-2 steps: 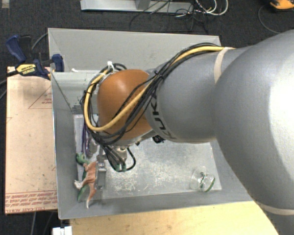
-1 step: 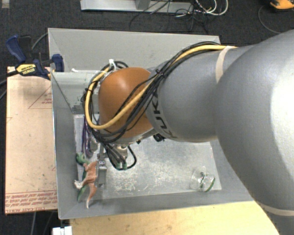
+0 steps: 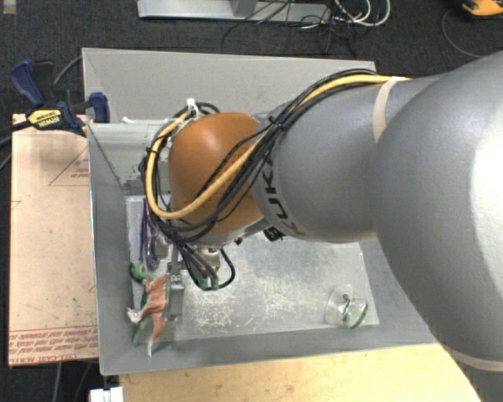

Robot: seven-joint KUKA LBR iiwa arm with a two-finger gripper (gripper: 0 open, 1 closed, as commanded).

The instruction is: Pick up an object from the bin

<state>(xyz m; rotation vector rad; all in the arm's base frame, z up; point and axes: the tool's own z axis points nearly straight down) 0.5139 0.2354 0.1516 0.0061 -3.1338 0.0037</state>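
Gripper [image 3: 173,291] low by left wall of bin [image 3: 277,296], beside orange-green heap [image 3: 151,310]. Spread or closed, I cannot tell. I'd keep off wall, isolate one piece.

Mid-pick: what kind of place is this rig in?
Probably a robotics lab or test cell, not a factory line: the grey metal bin sits on a dark floor, loose cables trail behind it, and the arm reaches over a heap of small odd things inside.
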